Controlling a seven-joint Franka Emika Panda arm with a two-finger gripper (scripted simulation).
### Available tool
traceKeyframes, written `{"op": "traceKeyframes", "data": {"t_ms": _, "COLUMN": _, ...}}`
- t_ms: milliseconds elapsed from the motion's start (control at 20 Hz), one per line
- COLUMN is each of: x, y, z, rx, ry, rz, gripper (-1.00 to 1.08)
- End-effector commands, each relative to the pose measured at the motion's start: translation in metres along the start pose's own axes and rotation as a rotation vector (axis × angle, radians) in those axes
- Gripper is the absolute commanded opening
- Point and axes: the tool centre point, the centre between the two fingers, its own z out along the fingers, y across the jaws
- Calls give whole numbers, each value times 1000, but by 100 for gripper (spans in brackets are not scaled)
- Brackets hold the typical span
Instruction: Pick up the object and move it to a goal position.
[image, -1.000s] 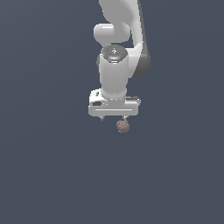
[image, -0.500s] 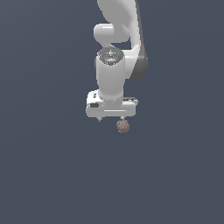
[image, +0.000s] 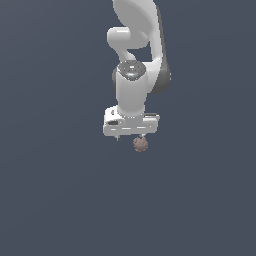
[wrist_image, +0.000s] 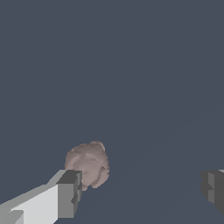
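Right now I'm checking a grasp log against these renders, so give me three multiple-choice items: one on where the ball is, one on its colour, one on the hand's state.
1. Where is the ball relative to the hand?
A. Centred between the fingers
B. Off-centre, next to one finger
C. Outside the wrist view

2. What colour is the ball?
A. Bright green
B. Mottled brownish-pink
C. Plain white

3. What state is the hand in?
A. Open
B. Shut on the ball
C. Shut on nothing

Answers:
1 B: the wrist view shows it beside one finger, far from the other.
2 B: both views show a lumpy brownish-pink surface.
3 A: a wide gap separates the fingers, and the ball does not fill it.
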Motion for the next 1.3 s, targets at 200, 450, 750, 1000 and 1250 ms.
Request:
{"op": "traceKeyframes", "data": {"t_ms": 200, "x": -18, "y": -30, "z": 37, "rx": 2, "ry": -10, "rz": -121, "gripper": 100}}
{"op": "traceKeyframes", "data": {"t_ms": 450, "x": -34, "y": -50, "z": 61, "rx": 5, "ry": -15, "rz": -204, "gripper": 100}}
{"op": "traceKeyframes", "data": {"t_ms": 750, "x": -42, "y": -60, "z": 73, "rx": 8, "ry": -18, "rz": -246, "gripper": 100}}
{"op": "traceKeyframes", "data": {"t_ms": 1000, "x": -42, "y": -59, "z": 75, "rx": 8, "ry": -19, "rz": -242, "gripper": 100}}
{"op": "traceKeyframes", "data": {"t_ms": 1250, "x": -43, "y": -60, "z": 94, "rx": 8, "ry": -18, "rz": -244, "gripper": 100}}
